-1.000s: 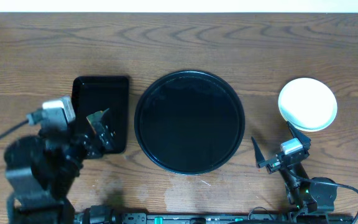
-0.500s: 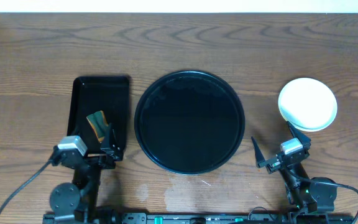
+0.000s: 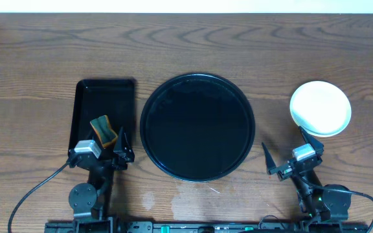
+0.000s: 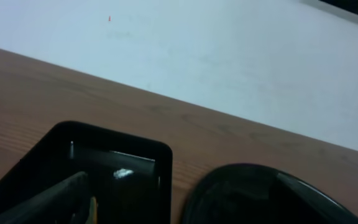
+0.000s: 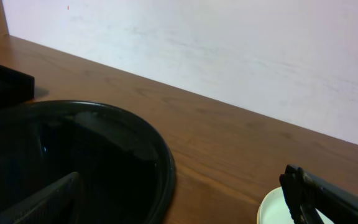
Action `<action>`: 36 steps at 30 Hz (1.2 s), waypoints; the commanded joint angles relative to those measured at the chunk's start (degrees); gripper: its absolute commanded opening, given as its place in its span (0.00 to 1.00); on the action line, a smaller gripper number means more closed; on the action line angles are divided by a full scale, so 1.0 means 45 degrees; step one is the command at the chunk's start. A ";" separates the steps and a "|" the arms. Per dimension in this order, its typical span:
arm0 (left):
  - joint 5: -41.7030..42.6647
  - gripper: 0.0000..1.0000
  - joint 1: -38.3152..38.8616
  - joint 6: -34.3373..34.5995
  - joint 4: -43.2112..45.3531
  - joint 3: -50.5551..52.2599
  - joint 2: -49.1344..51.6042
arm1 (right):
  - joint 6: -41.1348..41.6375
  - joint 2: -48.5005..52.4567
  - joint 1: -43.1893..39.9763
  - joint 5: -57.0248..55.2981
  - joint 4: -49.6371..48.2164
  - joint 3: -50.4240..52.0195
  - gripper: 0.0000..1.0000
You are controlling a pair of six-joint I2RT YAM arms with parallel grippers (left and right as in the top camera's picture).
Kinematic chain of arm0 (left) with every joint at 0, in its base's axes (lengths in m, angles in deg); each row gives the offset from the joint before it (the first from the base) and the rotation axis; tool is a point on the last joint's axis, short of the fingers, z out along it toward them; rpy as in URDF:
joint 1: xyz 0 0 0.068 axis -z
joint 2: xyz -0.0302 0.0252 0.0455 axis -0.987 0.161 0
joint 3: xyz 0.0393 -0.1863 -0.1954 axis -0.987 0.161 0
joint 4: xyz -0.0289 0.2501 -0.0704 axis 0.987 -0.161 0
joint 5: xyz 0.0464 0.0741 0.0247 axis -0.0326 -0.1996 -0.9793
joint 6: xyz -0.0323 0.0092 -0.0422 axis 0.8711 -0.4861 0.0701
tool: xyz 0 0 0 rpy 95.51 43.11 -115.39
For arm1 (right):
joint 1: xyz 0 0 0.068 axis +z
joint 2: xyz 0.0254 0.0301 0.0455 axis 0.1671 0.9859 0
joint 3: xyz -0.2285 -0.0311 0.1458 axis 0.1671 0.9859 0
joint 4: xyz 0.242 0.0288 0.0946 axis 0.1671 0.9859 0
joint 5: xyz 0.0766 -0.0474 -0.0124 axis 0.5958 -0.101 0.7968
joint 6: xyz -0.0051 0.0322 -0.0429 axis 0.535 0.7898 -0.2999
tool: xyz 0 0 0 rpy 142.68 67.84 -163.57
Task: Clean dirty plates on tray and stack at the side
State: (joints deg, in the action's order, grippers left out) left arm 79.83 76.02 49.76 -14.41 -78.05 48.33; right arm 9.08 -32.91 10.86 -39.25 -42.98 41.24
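The round black tray (image 3: 197, 126) lies mid-table with nothing on it; it also shows in the wrist views (image 4: 253, 193) (image 5: 73, 155). A pale plate (image 3: 320, 108) sits on the table at the right, off the tray, and its rim shows by my right finger (image 5: 272, 210). Whether other plates lie under it I cannot tell. My right gripper (image 3: 285, 144) stands open near the front edge, between tray and plate. At the near end of the small rectangular tray (image 3: 104, 103), my left gripper (image 3: 112, 141) is open and empty.
A yellow-green sponge (image 3: 103, 129) lies in the small rectangular tray, just ahead of my left fingers, and its orange edge shows in the left wrist view (image 4: 93, 208). A pale wall (image 5: 229, 43) borders the table's far side.
My left arm has dropped from a raised pose over the rectangular tray back to the front edge. The sponge stays in that tray. The right arm has not moved.
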 commanded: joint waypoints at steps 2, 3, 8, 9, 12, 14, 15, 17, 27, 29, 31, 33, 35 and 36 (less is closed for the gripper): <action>-0.0117 0.92 0.0068 0.0117 -0.0243 0.0024 -0.0112 | -0.0083 -0.0068 -0.0087 0.0053 0.0010 0.0053 0.99; -0.0117 0.92 0.0068 0.0117 -0.0408 0.0024 -0.0112 | -0.0083 -0.0068 -0.0087 0.0053 0.0010 0.0053 0.99; -0.0121 0.92 0.0068 0.0117 -0.1583 0.0024 -0.0058 | -0.0083 -0.0068 -0.0087 0.0053 0.0010 0.0053 0.99; -0.0121 0.92 0.0068 0.0117 -0.1520 0.0019 -0.0024 | -0.0083 -0.0068 -0.0087 0.0053 0.0010 0.0053 0.99; -0.0117 0.92 0.0068 0.0117 -0.1540 0.0019 0.0024 | -0.0083 -0.0068 -0.0087 0.0053 0.0010 0.0053 0.99; -0.0117 0.92 0.0068 0.0117 -0.1545 0.0024 0.0024 | -0.0083 -0.0068 -0.0087 0.0053 0.0010 0.0053 0.99; -0.0117 0.92 0.0068 0.0117 -0.1545 0.0019 0.0029 | -0.0083 -0.0068 -0.0087 0.0053 0.0010 0.0053 0.99; -0.0117 0.92 0.0068 0.0117 -0.1540 0.0019 0.0029 | -0.0083 -0.0068 -0.0087 0.0053 0.0010 0.0053 0.99; -0.0117 0.92 0.0068 0.0117 -0.1545 0.0024 0.0029 | -0.0083 -0.0068 -0.0087 0.0053 0.0010 0.0053 0.99; -0.0117 0.92 0.0068 0.0117 -0.1540 0.0019 0.0029 | -0.0083 -0.0068 -0.0087 0.0053 0.0010 0.0053 0.99; -0.0117 0.92 0.0068 0.0117 -0.1540 0.0019 0.0029 | -0.0083 -0.0068 -0.0087 0.0053 0.0010 0.0053 0.99; -0.0117 0.92 0.0068 0.0117 -0.1545 0.0019 0.0029 | -0.0083 -0.0068 -0.0087 0.0053 0.0010 0.0053 0.99; -0.0117 0.92 0.0068 0.0117 -0.1540 0.0024 0.0029 | -0.0083 -0.0068 -0.0087 0.0053 0.0010 0.0053 0.99; -0.0117 0.92 0.0068 0.0117 -0.1545 0.0024 0.0029 | -0.0083 -0.0068 -0.0087 0.0053 0.0010 0.0053 0.99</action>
State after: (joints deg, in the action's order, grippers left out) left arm 78.52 76.02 49.76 -18.72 -78.42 48.39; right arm 9.08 -32.91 10.86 -39.25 -42.98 41.27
